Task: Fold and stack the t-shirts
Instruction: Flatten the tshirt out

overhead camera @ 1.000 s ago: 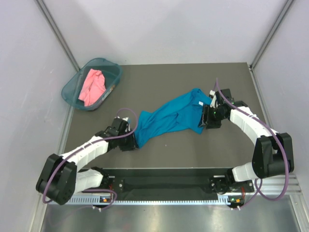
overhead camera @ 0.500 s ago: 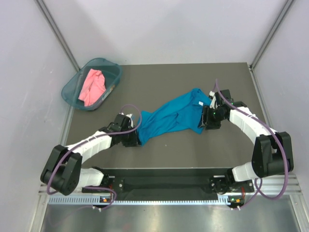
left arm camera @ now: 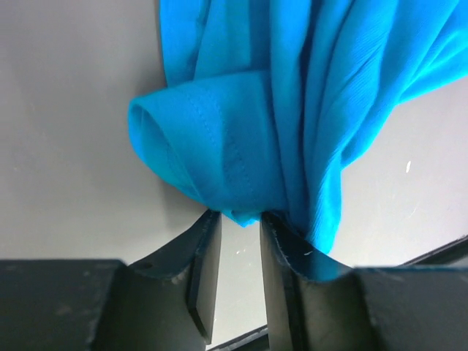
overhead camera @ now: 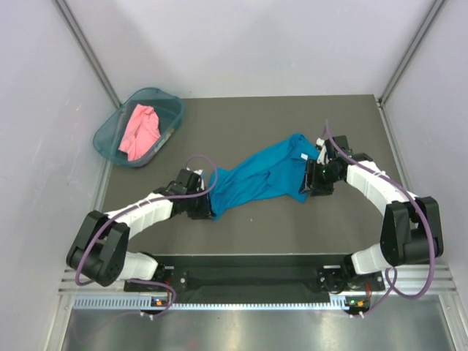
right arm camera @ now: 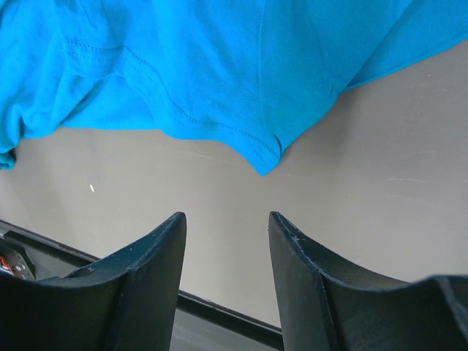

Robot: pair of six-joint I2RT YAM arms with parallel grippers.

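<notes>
The teal-blue t-shirt [overhead camera: 263, 175] lies bunched in a diagonal strip across the middle of the table. My left gripper [overhead camera: 210, 208] is at its lower left end, jaws narrowly open. In the left wrist view a rolled hem corner of the shirt [left arm camera: 219, 139] sits between the gripper's [left arm camera: 241, 219] tips, and cloth drapes over the right finger. My right gripper [overhead camera: 311, 183] is open and empty at the shirt's right edge. In the right wrist view its tips [right arm camera: 227, 219] are just short of a hem corner [right arm camera: 263, 157]. The salmon-pink t-shirt [overhead camera: 140, 130] lies crumpled in the basket.
The teal plastic basket [overhead camera: 107, 133] stands at the far left corner of the table [overhead camera: 241, 124]. White walls close in the left, back and right sides. A black rail [overhead camera: 248, 274] runs along the near edge between the arm bases.
My left arm has moved right and in to the shirt's lower left end. That end has bunched up slightly. The right arm has hardly moved.
</notes>
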